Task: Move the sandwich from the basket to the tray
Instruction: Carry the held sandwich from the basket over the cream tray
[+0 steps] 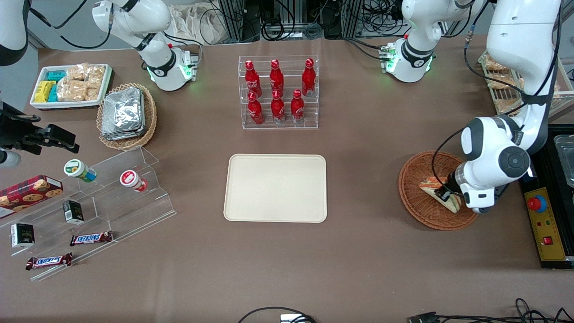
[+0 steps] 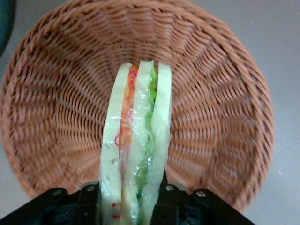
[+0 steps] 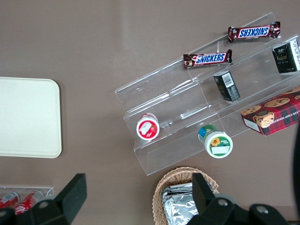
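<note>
The wrapped wedge sandwich (image 1: 434,187) with pale bread and orange and green filling lies in the round reddish-brown wicker basket (image 1: 415,188) toward the working arm's end of the table. My left gripper (image 1: 445,194) is down in the basket and shut on the sandwich. In the left wrist view the two black fingers (image 2: 89,201) press the sandwich (image 2: 138,145) from both sides, its point aimed into the basket (image 2: 51,103). The cream-beige tray (image 1: 276,187) lies flat in the table's middle and also shows in the right wrist view (image 3: 26,117).
A clear rack of red bottles (image 1: 278,92) stands farther from the front camera than the tray. A tan oval basket of foil packets (image 1: 125,114), a white snack tray (image 1: 69,85) and a clear stepped shelf with snacks (image 1: 96,204) lie toward the parked arm's end. A control box (image 1: 545,224) is beside the round basket.
</note>
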